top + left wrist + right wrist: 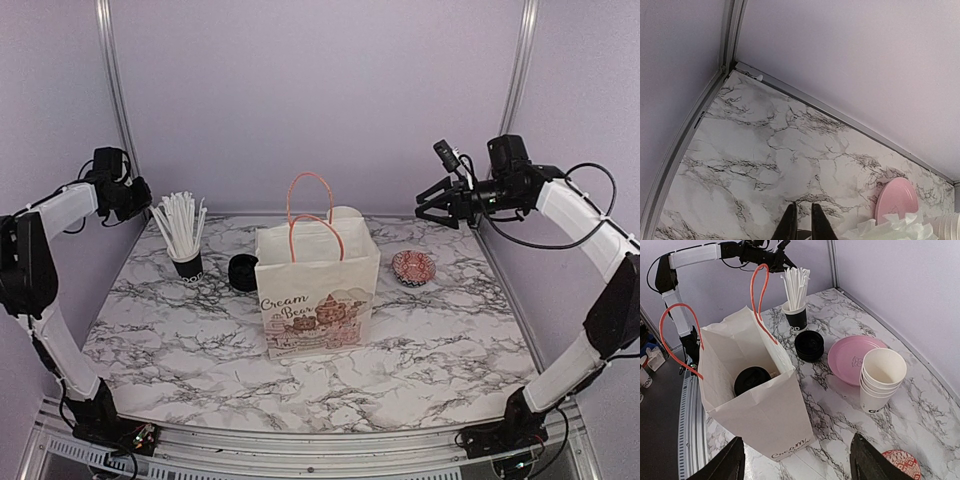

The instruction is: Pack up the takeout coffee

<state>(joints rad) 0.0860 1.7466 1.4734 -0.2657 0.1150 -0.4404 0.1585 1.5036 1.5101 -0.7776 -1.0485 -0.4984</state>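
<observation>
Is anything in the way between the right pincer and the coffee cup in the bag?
Only the paper bag: its walls surround the coffee cup, but the mouth above it is open.

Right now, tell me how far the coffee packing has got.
Done: one black-lidded cup sits inside the paper bag. In hand: nothing; the left hand and right hand hover empty above the table. Left: no other lidded cup shows, only lidless stacked cups and loose lids.

Pale lilac walls (300, 90) on three sides, alu frame posts (115, 90) at rear corners, white marble-look tabletop (440, 350) w/ dark veins, soft even light.
</observation>
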